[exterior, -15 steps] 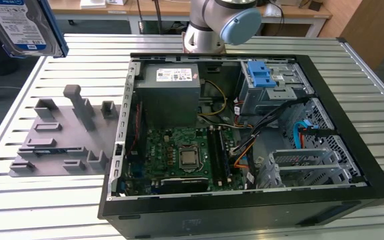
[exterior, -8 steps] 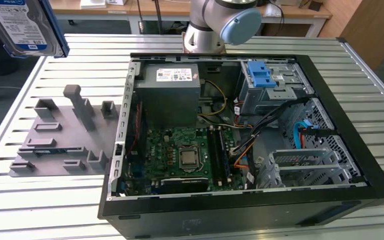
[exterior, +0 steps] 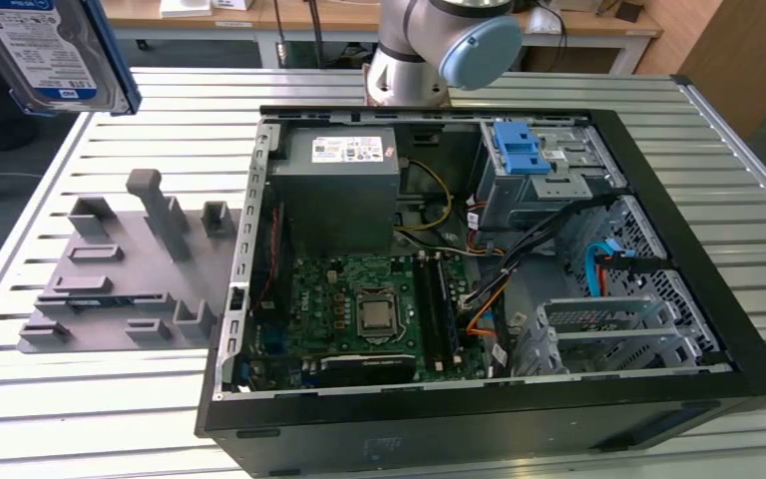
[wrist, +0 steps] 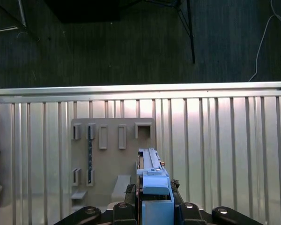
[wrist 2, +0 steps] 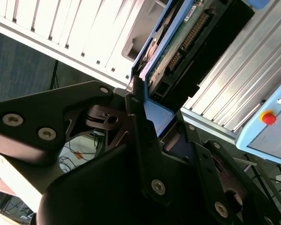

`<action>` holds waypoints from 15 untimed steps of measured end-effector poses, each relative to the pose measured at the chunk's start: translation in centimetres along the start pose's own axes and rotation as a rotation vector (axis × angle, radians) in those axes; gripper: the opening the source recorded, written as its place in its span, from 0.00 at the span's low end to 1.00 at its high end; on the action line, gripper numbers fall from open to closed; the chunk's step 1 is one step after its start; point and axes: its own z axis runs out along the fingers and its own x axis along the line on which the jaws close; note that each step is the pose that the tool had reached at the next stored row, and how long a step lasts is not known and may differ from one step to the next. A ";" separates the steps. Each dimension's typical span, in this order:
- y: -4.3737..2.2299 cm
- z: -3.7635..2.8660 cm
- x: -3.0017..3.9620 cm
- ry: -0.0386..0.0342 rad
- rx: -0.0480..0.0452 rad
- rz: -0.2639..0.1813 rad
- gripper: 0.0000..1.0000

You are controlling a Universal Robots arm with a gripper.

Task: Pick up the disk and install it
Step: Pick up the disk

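We log the disk [exterior: 57, 55] aloft in the upper left of the exterior view, label facing us. In the second wrist view the gripper [wrist 2: 161, 119] is clamped on its blue carrier frame. In the first wrist view the disk hangs edge-on above the grey fixture plate [wrist: 112, 154]. The open computer case [exterior: 490, 299] lies centre-right in the exterior view.
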 end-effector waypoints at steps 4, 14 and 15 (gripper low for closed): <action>-0.22 0.00 -0.01 0.0000 0.0000 0.000 0.36; -0.63 0.00 0.27 0.0000 -0.0001 0.000 0.36; -0.65 0.01 0.38 0.0000 0.0000 0.000 0.36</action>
